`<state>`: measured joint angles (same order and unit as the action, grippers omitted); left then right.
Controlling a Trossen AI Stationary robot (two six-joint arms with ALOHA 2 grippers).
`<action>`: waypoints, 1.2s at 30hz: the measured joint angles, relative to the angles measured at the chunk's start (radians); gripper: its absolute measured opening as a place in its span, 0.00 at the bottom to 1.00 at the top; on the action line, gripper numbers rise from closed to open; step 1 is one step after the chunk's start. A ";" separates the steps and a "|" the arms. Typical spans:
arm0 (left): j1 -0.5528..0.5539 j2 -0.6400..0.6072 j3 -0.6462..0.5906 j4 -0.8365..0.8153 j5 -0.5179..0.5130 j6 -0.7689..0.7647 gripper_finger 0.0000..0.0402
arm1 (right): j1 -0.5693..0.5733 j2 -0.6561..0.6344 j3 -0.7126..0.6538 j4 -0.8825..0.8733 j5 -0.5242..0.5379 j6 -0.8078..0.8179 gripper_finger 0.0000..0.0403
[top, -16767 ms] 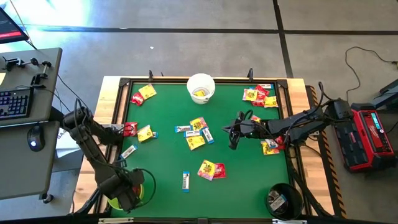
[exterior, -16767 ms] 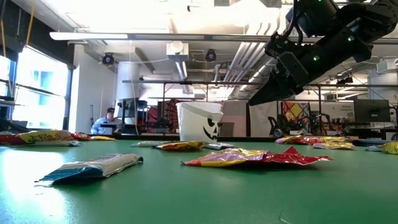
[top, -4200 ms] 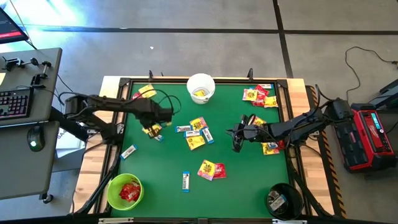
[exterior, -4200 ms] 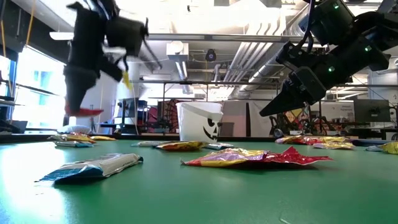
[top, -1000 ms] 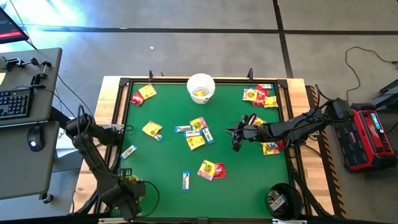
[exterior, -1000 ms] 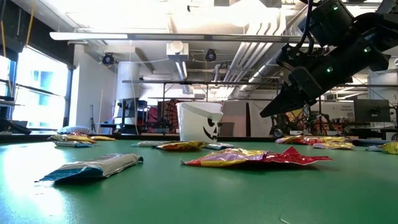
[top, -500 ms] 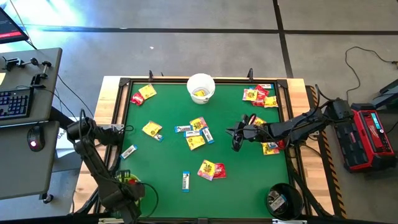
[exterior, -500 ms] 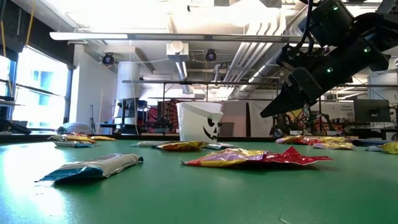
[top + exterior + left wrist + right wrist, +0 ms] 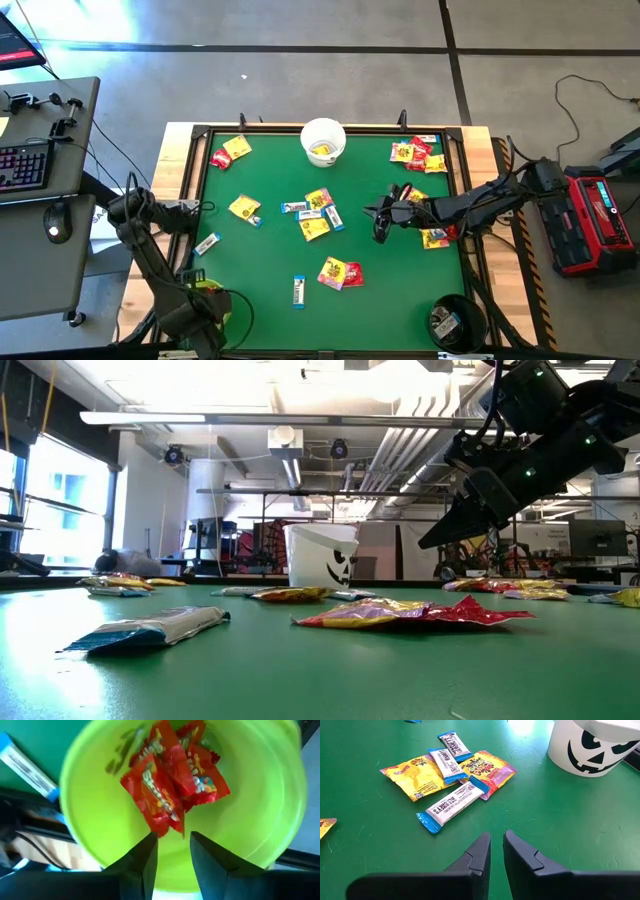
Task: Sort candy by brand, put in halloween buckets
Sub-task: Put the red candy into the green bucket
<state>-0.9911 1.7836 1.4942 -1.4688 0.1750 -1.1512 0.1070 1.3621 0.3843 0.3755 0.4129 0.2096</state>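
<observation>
Green felt is covering the table [image 9: 270, 250], and I am working from the lime green bucket [image 9: 250, 820] at its near left corner as my landmark. I am holding my left gripper [image 9: 172, 847] directly above that bucket, fingers parted with nothing between them, because the red packets [image 9: 170, 780] belong here and are lying heaped on its floor, just beyond my fingertips. My right gripper [image 9: 493, 851] is waiting well across the table from the bucket, fingers nearly together and empty, pointing at a cluster of white-and-blue bars [image 9: 451, 804] and yellow packets [image 9: 417, 779] near mid-table. Farther still from the green bucket, the white bucket [image 9: 323, 140] is standing at the far edge, and the black bucket [image 9: 455, 320] is sitting at the opposite near corner.
</observation>
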 joint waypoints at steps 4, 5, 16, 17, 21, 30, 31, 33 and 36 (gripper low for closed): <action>0.013 -0.025 0.008 -0.025 -0.080 0.038 0.18 | 0.000 0.000 0.000 0.000 0.000 0.000 0.10; 0.019 -0.040 0.008 -0.025 -0.102 0.038 0.14 | 0.000 0.000 0.000 0.000 0.000 0.001 0.10; 0.070 -0.252 0.009 0.012 -0.402 0.051 0.00 | 0.000 0.000 0.000 0.000 0.003 0.000 0.10; 0.080 -0.267 0.009 0.019 -0.425 0.067 0.00 | 0.000 0.000 0.000 0.000 0.006 0.000 0.10; 0.135 -0.306 0.009 0.031 -0.476 0.165 0.00 | 0.000 0.000 0.000 -0.001 0.010 0.000 0.10; 0.314 -0.317 0.009 0.094 -0.502 0.492 0.00 | 0.000 0.000 0.000 -0.019 0.026 0.001 0.10; 0.337 -0.317 0.009 0.114 -0.502 0.536 0.00 | 0.000 0.000 0.000 -0.022 0.043 0.006 0.10; 0.384 -0.317 0.009 0.164 -0.503 0.629 0.00 | 0.000 0.000 0.000 -0.038 0.077 0.021 0.10; 0.461 -0.317 0.009 0.240 -0.499 0.770 0.00 | 0.000 0.000 0.000 -0.061 0.091 0.041 0.10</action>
<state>-0.5304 1.4666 1.5032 -1.2290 -0.3244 -0.3808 0.1066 1.3617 0.3840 0.3142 0.5037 0.2509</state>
